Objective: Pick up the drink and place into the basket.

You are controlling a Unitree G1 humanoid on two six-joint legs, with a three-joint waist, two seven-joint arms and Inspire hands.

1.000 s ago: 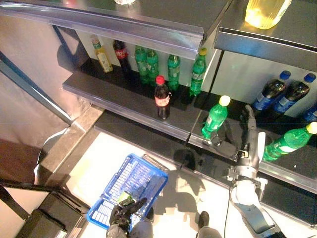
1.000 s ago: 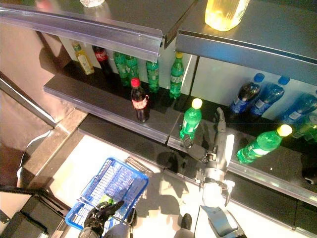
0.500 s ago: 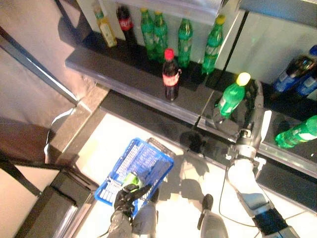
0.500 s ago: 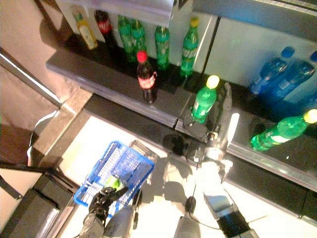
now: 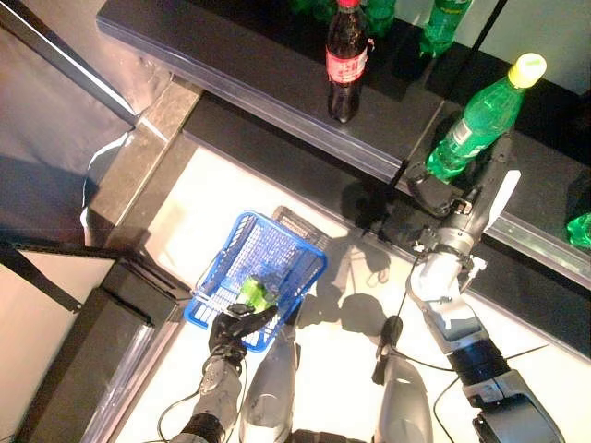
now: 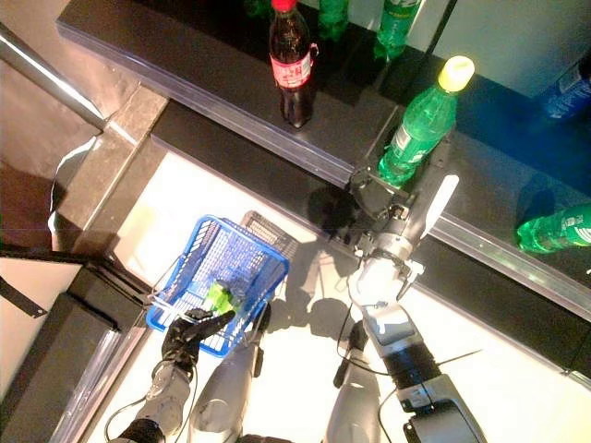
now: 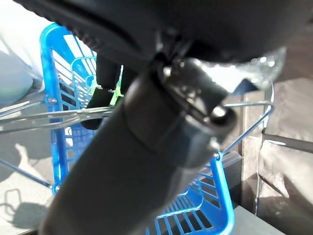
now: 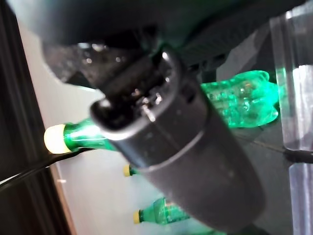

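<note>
Left eye view: my right hand (image 5: pixel 441 189) reaches onto the dark lower shelf (image 5: pixel 277 78) at its front edge, its fingers and thumb spread open round the base of a green bottle with a yellow cap (image 5: pixel 480 118). The bottle stands upright on the shelf, just past the clear front lip. A dark cola bottle with a red cap (image 5: pixel 345 60) stands further along the same shelf, well apart from the hand. On the pale floor (image 5: pixel 342 305) sits the blue basket (image 5: pixel 294 254), and a small green item (image 5: pixel 251 293) lies inside it. My left hand (image 5: pixel 235 330) is at the basket's near rim.

Right eye view: the same scene. A second green bottle (image 6: pixel 554 228) stands upright at the far right of the shelf.

Left wrist view: my left hand's dark bulk (image 7: pixel 146 147) fills most of the frame. Thin wire handles (image 7: pixel 44 115) of the basket cross behind it, and blue mesh (image 7: pixel 195 205) shows past it. I cannot tell whether the fingers are closed on the handles.

Right wrist view: my right hand is open round the green bottle; the ribbed base (image 8: pixel 244 98) shows on one side of the thumb (image 8: pixel 171 137) and the yellow cap (image 8: pixel 54 138) on the other.
</note>
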